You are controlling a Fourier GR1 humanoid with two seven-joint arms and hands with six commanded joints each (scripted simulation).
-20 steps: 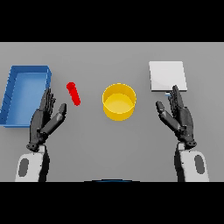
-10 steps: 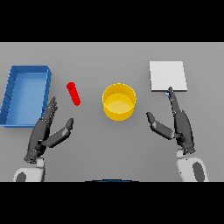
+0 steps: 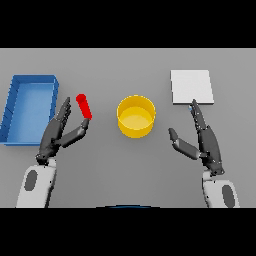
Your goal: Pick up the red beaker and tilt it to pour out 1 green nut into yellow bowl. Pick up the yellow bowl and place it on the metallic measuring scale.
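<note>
The left hand lies over the bench with its fingers stretched out and relaxed and its thumb splayed to the side, holding nothing. The red beaker is just beyond that thumb, ahead of the hand and a little toward the robot's right. Whether the thumb tip touches the lower end of the beaker I cannot tell; it is very close. The beaker's long axis runs away from the robot, leaning slightly so that its near end lies closer to the yellow bowl. No green nut can be made out.

The left hand is plainly the nearer one to the beaker. The right hand is well apart from it, on the far side of the bowl, its fingers also straight and its thumb held out, empty.

The bowl sits between the two hands, further out than either palm. The measuring scale, a pale flat square, lies just beyond the right fingertips. A blue tray lies outward of the left hand, on its outer side.

Nothing stands between the left hand and the beaker, so I'd judge a short reach forward and a closing of the fingers is what is wanted.
</note>
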